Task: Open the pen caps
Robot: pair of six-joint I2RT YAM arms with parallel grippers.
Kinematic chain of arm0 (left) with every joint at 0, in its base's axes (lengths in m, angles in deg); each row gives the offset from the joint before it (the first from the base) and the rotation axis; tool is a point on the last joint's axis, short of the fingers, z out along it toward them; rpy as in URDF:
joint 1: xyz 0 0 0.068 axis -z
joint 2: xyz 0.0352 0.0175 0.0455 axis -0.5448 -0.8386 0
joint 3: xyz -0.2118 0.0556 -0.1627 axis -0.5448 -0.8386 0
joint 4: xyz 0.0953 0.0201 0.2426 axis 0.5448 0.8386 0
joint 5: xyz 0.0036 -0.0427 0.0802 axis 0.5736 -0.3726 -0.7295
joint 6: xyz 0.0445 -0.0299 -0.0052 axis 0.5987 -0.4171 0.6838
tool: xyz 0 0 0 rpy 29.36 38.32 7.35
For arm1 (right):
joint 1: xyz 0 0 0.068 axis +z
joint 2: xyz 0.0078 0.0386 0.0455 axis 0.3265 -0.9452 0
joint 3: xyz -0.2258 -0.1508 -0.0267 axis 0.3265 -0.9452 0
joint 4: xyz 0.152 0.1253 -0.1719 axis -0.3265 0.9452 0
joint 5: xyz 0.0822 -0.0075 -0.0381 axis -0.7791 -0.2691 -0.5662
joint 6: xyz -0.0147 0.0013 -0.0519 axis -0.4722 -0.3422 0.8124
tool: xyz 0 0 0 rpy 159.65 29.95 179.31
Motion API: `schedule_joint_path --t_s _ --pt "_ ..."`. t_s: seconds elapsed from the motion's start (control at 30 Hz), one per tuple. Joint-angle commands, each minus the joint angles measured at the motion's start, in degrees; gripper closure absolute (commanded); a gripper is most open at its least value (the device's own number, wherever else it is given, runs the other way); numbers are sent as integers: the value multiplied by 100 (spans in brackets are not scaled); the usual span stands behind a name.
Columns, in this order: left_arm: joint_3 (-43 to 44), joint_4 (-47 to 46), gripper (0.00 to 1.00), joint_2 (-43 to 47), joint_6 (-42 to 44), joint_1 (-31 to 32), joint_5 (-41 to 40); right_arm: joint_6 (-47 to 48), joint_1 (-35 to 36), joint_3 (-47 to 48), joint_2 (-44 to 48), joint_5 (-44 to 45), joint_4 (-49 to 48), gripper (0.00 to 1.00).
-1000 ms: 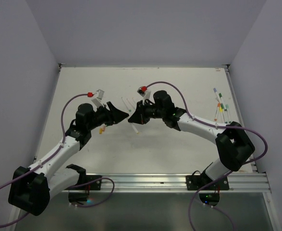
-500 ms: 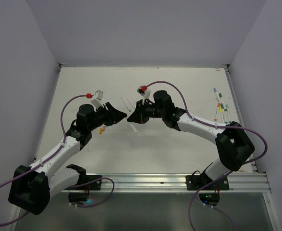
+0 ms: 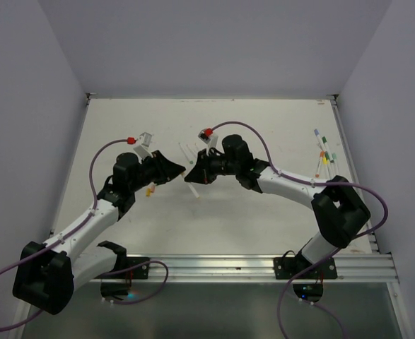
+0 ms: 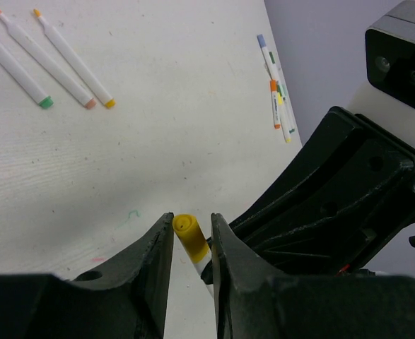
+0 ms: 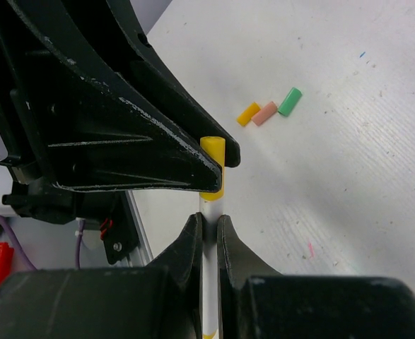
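My right gripper [image 3: 191,175] [image 5: 208,220] is shut on the white barrel of a pen [image 5: 208,206] and holds it above the table's middle. The pen's yellow cap [image 5: 213,166] [image 4: 190,237] sits between the fingers of my left gripper [image 3: 182,169] [image 4: 191,220], which are closing on it from both sides. The two grippers meet tip to tip. Three loose pen caps, yellow [image 5: 248,113], pink [image 5: 266,112] and green [image 5: 289,101], lie on the table below my left arm. Three uncapped pens [image 4: 51,63] lie side by side beyond the grippers.
A cluster of capped pens [image 3: 324,155] lies near the table's right edge, also seen in the left wrist view [image 4: 274,99]. The loose caps [image 3: 149,191] lie left of the grippers. Grey walls close in the table on three sides.
My right gripper has moved a little left with the pen, bringing the yellow cap in between my left gripper's fingers. The left arm has barely moved.
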Motion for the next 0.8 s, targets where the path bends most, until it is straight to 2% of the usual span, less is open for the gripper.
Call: schedule_joint_path --t_s 0.0,0.17,0.23,0.3,0.37,0.5,0.57,0.7,0.73,0.77 --pt "46 -251 70 57 -28 65 35 -147 35 102 -32 -72 -409 100" --pt "46 -198 71 84 -20 65 17 -226 87 155 -112 -108 -559 100" --pt "54 -198 80 84 -11 65 8 -244 105 155 -147 -108 -577 100" --pt "72 -172 99 93 -11 65 -9 -253 123 137 -156 -116 -603 100" --pt "81 -111 100 110 -11 65 -35 -244 131 128 -164 -99 -586 100" --pt "116 -31 100 137 -81 65 -132 -174 158 85 -208 -64 -533 71" --pt "125 -31 100 163 -186 65 -150 -165 193 58 -269 -46 -550 66" --pt "142 -40 100 216 -309 65 -168 -200 281 67 -375 15 -594 64" --pt "160 -66 100 242 -336 65 -167 -200 289 75 -410 24 -594 65" --pt "160 -84 100 251 -379 65 -141 -191 298 93 -437 15 -586 73"
